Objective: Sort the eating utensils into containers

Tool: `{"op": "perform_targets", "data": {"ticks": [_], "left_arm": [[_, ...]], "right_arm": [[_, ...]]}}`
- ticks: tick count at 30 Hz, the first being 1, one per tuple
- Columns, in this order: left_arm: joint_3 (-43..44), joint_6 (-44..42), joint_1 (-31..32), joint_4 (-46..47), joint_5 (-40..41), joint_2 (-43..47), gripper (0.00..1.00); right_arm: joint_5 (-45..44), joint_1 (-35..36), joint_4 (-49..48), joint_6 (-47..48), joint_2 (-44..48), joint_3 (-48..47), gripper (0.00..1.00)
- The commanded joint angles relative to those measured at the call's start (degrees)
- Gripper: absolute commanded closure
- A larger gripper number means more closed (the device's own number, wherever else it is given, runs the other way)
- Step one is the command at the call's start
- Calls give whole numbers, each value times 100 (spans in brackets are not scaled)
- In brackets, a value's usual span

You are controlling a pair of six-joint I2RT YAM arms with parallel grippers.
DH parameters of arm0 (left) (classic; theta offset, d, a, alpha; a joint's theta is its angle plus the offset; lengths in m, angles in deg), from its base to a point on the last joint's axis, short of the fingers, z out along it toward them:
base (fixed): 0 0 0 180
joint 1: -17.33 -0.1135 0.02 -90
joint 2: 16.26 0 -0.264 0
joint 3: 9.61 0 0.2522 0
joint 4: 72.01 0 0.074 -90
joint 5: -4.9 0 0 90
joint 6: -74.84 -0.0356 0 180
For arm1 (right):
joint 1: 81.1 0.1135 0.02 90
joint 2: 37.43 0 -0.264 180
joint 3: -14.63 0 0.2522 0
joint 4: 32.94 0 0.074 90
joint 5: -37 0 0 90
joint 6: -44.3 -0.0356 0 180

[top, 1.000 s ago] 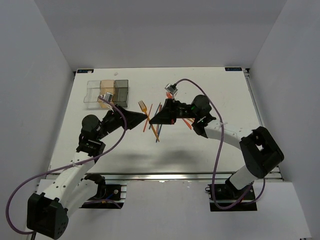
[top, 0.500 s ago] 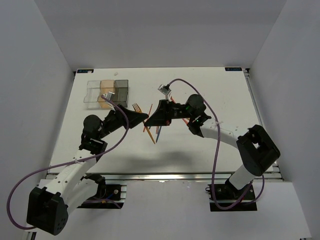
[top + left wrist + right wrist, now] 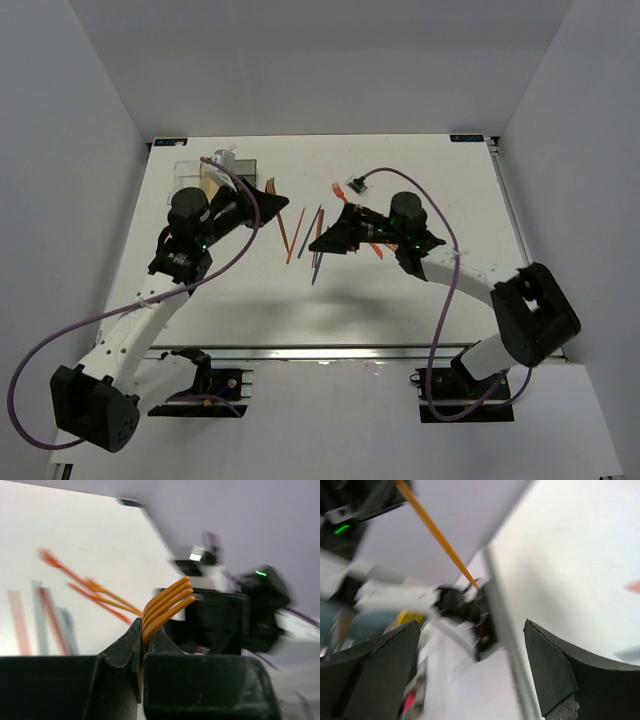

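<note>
Orange fork (image 3: 167, 601), clamped near its tines in my left gripper (image 3: 142, 636), may pivot and miss the containers (image 3: 183, 170), the hold being so short.

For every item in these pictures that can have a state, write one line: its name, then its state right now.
left pincer: shut on the orange fork
orange fork: gripped, tines sticking out past the fingers
right pincer: open, holding nothing
loose utensils: lying flat on the table
boxes: partly hidden, contents cannot be told
</note>
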Motion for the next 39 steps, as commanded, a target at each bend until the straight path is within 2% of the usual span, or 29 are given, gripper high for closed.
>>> {"op": "perform_targets", "data": {"ticks": [1, 3, 4, 5, 7, 8, 11, 12, 13, 15, 20, 25, 30, 32, 39], "left_arm": [[515, -1585, -25, -1603, 1731, -452, 100], [989, -2233, -261, -1657, 1579, -1125, 100], [1226, -2463, -393, -1761, 1386, -1435, 100], [1716, -2657, -743, -1780, 627, -1760, 100], [2166, -3071, -1079, -1623, -334, -2683, 100], [2717, -3116, -1324, -1648, -599, -2973, 100], [3484, -3159, -1493, -1683, -313, -3958, 100], [4087, -3256, -1485, -1805, 149, -4204, 100], [4398, -3274, -1485, -2137, 467, -4711, 99], [5048, -3309, -1493, -2420, 1108, -5162, 99], [5315, -3283, -1493, -2211, 1647, -5989, 100], [5254, -3336, -1493, -2097, 2271, -6271, 100], [5210, -3003, -1493, -1948, 2105, -6517, 99], [5227, -2836, -1493, -1938, 2193, -6570, 94], [5578, -2738, -1502, -2245, 2456, -6930, 92]], "right_arm": [[-1554, -577, 2123, 1470, 946, 246, 11], [-2209, -684, 3273, 1928, 1553, 281, 11], [-2612, -746, 3515, 2243, 1746, 281, 11], [-2738, -764, 3717, 2359, 2052, 281, 11], [-2958, -790, 4193, 2657, 2301, 281, 11], [-2994, -790, 4325, 2737, 2528, 290, 11], [-3178, -799, 4791, 2984, 2898, 378, 11], [-3205, -808, 4853, 2993, 2969, 474, 11], [-3231, -816, 4914, 3002, 3118, 527, 11], [-3240, -808, 4941, 2985, 3233, 676, 11], [-3231, -808, 4985, 2949, 3339, 774, 11], [-3240, -816, 5046, 2993, 3356, 739, 11], [-3293, -808, 5020, 2993, 3260, 730, 11], [-3284, -808, 5046, 2984, 3198, 712, 11], [-3328, -808, 5055, 2984, 3225, 730, 11]]}}
